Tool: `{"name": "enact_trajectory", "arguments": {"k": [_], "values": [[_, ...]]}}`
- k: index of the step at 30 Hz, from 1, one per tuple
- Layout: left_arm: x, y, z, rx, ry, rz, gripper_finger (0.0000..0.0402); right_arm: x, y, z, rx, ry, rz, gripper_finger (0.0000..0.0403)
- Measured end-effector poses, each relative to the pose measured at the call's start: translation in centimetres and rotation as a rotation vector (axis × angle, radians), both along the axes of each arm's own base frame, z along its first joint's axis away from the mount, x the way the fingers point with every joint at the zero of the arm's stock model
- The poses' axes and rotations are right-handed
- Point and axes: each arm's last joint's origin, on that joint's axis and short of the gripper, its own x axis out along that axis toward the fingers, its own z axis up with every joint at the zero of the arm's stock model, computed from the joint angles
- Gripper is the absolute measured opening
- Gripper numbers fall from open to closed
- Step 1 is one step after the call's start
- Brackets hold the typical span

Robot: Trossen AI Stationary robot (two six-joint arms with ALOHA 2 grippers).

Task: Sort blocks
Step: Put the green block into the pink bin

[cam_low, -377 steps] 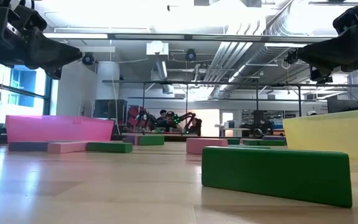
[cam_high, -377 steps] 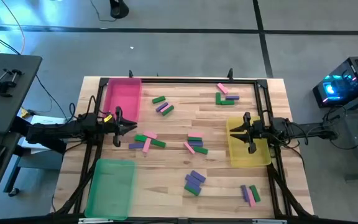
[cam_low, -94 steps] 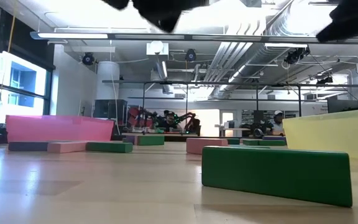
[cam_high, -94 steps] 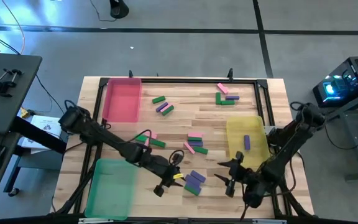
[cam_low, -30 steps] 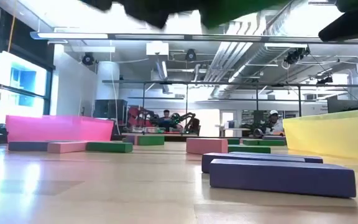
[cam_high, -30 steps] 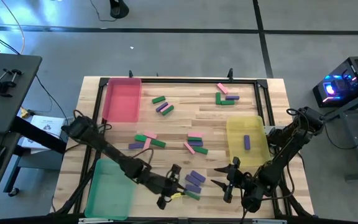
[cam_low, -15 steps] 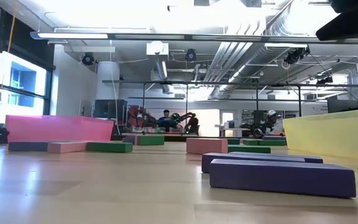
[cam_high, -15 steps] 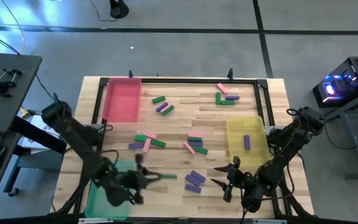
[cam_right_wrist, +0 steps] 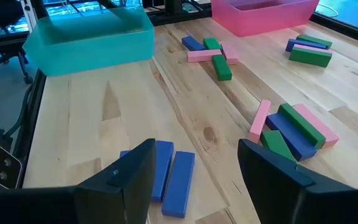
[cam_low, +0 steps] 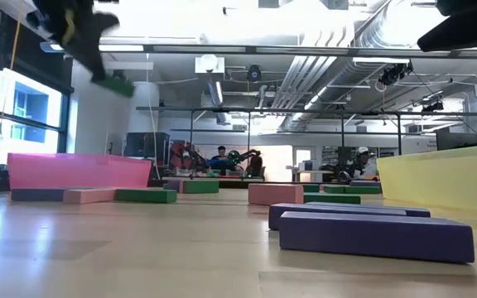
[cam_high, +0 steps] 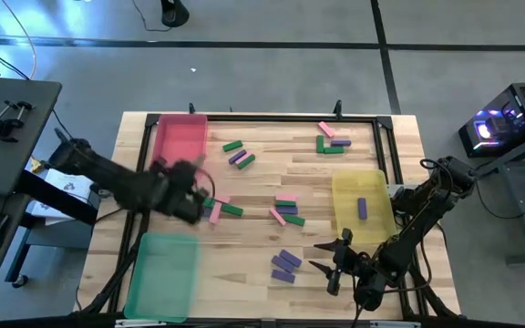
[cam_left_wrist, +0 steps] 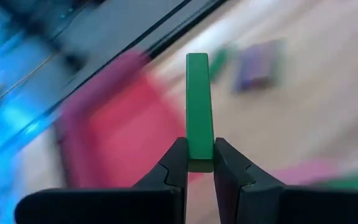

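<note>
**Left gripper carries a green block above the table's left side; right gripper waits, spread, near the front edge**

The left gripper [cam_left_wrist: 200, 163] pinches one end of a green block [cam_left_wrist: 198, 106] between its two dark fingers, and the bar sticks straight out past the fingertips. In the high view this arm is blurred; its gripper [cam_high: 190, 196] is over the left part of the wooden table [cam_high: 272, 178], between the pink tray [cam_high: 179, 146] and the green tray [cam_high: 162, 273], close to a small cluster of green, pink and purple blocks [cam_high: 221, 208]. In the low view the held block [cam_low: 114, 83] shows well above the tabletop.

The right gripper [cam_high: 326, 269] hangs near the table's front edge, just in front of the yellow tray [cam_high: 361, 187], its fingers spread wide and holding nothing. Its wrist view looks across three purple blocks [cam_right_wrist: 169, 174] lying close together on the wood close ahead of the fingers.

Other blocks lie loose on the table: a green and purple group [cam_high: 239, 155] beside the pink tray, a pink, green and purple group [cam_high: 331, 139] near the far edge, a mixed pile [cam_high: 285, 210] at the middle, and one purple block [cam_high: 362, 208] inside the yellow tray.
</note>
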Motion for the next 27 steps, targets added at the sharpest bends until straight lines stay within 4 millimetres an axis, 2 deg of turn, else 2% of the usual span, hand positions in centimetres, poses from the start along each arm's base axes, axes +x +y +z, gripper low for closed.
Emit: {"name": "enact_trajectory", "arguments": {"k": [7,12,15,20,27], "values": [[-0.7,6.2,-2.8,-0.082,0.174,0.258,0.0026,0.1,0.1,0.1,0.01,-0.008,0.0,0.0213],[-0.6,9.7,-5.5,-0.197,0.201,0.274,0.0026,0.1,0.1,0.1,0.01,-0.009,0.0,0.0213],[-0.7,11.4,-6.3,-0.223,0.182,0.286,0.0026,0.1,0.1,0.1,0.011,-0.009,0.0,0.0213],[-1.1,13.4,-6.9,-0.255,0.165,0.3,0.0027,0.1,0.1,0.1,0.016,-0.01,-0.002,0.0213],[-1.5,14.5,-8.5,-0.286,0.141,0.277,0.0028,0.1,0.1,0.1,0.021,-0.013,-0.003,0.0213]]}}
